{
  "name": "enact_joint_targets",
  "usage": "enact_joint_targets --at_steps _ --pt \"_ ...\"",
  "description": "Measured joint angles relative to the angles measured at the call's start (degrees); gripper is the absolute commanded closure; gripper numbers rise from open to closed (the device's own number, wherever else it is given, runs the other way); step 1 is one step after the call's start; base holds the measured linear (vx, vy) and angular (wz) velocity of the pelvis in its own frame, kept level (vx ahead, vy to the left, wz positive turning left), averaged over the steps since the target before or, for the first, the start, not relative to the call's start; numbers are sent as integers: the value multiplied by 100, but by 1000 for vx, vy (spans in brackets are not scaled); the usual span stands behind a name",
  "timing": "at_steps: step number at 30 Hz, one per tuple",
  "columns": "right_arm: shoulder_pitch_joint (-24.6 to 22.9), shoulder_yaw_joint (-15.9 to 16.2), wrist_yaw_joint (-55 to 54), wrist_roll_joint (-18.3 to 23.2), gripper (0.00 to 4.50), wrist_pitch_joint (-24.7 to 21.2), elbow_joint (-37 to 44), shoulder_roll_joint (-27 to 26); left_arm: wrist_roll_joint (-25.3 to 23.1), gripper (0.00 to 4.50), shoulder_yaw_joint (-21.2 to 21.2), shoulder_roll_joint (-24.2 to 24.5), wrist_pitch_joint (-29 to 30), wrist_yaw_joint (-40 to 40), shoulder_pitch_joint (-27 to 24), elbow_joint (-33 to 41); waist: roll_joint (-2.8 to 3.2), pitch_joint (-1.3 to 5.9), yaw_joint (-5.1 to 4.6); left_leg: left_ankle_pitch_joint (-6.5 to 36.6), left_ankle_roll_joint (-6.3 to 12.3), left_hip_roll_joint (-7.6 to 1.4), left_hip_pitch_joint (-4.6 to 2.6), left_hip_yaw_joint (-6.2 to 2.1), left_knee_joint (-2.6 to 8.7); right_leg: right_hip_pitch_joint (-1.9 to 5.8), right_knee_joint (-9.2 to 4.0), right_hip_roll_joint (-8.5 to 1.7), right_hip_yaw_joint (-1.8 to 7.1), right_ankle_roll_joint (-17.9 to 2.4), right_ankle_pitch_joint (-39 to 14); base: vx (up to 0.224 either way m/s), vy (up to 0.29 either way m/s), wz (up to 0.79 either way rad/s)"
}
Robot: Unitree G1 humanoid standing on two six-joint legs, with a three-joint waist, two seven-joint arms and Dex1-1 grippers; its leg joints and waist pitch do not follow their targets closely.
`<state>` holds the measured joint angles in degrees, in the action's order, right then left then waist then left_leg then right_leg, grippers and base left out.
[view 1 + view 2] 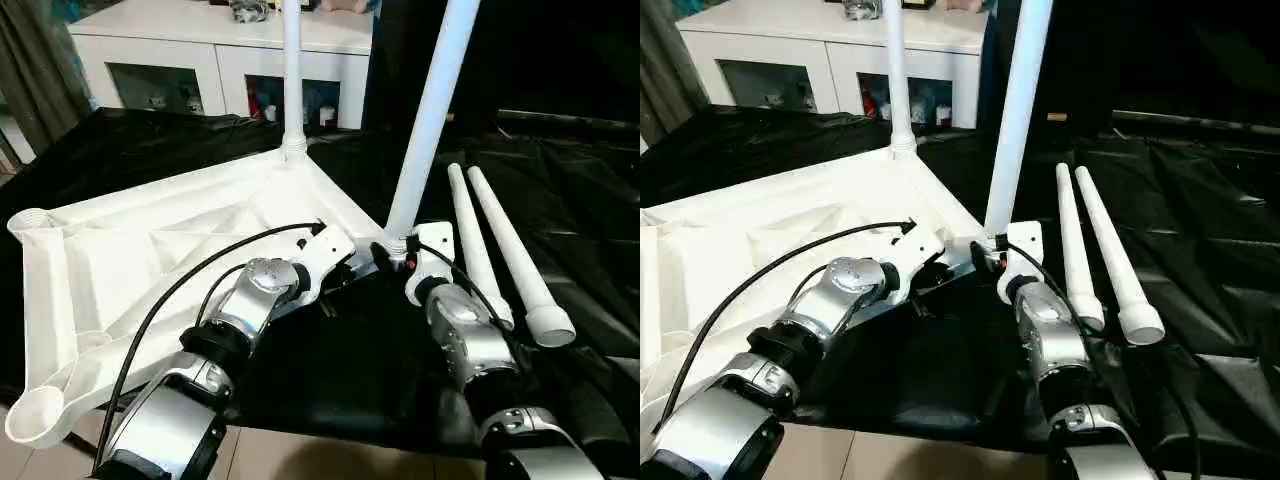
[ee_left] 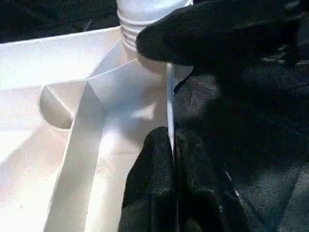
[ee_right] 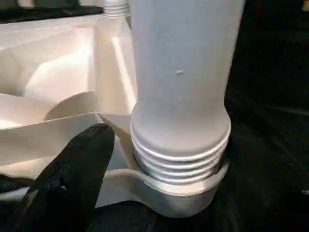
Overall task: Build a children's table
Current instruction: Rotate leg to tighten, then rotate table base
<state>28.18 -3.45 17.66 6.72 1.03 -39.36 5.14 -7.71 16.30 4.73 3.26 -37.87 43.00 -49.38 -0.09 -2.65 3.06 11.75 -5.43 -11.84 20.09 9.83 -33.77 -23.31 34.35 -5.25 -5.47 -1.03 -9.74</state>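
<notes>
Black cloth drapes the work table (image 1: 560, 180), with a white cabinet (image 1: 200, 50) behind it. At the near corner, the left gripper (image 2: 166, 140) pinches the thin rim of the upturned tabletop (image 1: 150, 250), its fingers (image 2: 149, 183) nearly closed on the edge, apparently to steady the top. Just beside it, the right gripper (image 1: 395, 255) sits at the base of the near leg (image 1: 430, 110), whose threads (image 3: 178, 164) are only partly down in the socket; how far its jaws are parted I cannot tell. Farther off, a second leg (image 1: 291, 70) stands in the far corner. Well to the right, two loose legs (image 1: 500, 250) lie on the cloth, awaiting the open sockets (image 1: 35, 415).
</notes>
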Motion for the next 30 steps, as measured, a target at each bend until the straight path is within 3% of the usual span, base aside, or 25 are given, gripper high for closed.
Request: enact_joint_targets --at_steps 3,4,8,12,15,21,27,30 --pt "-219 -52 368 177 62 -1 513 139 -61 450 13 10 -256 72 -9 -27 28 -14 48 -18 29 0 12 3 8 -14 2 0 1 -5 2 0 0 0" --pt "-265 -48 481 217 58 0 678 187 -61 405 11 10 -308 76 -11 -33 41 -14 52 -24 39 0 16 4 9 -19 2 0 1 -5 1 0 0 0" --pt "-576 -6 990 320 58 -24 1263 459 426 368 -397 -66 -774 131 -189 488 40 -26 117 -51 82 -3 76 0 -21 -72 6 0 -4 -7 1 0 0 0" --pt "-764 224 1428 398 58 -117 1543 605 590 344 -679 181 -776 192 -157 1209 40 -25 31 -42 94 -3 86 9 -25 -71 4 -3 3 -8 1 0 0 0" --pt "-860 432 1750 414 58 -288 1705 647 604 330 -816 688 -421 180 -326 1792 41 -26 -25 -43 93 -6 78 3 -23 -71 11 5 3 -8 1 0 0 0" --pt "-1002 641 2044 393 58 -447 1931 795 537 297 -1196 1608 334 68 -1024 2779 27 -34 -1 -45 84 -6 81 3 -23 -67 9 2 5 -7 1 0 0 0" --pt "-1071 853 2095 190 58 -779 2013 940 97 297 -1789 3276 1654 -103 -1829 3905 6 -44 -36 -45 82 -8 79 3 -23 -71 8 5 5 -6 -2 0 0 0" --pt "-1047 856 1960 60 58 -840 1936 956 -139 297 -1910 3643 2007 -187 -2032 3986 -1 -42 3 -31 49 -3 54 7 -23 -59 7 1 15 -6 -2 0 0 0"
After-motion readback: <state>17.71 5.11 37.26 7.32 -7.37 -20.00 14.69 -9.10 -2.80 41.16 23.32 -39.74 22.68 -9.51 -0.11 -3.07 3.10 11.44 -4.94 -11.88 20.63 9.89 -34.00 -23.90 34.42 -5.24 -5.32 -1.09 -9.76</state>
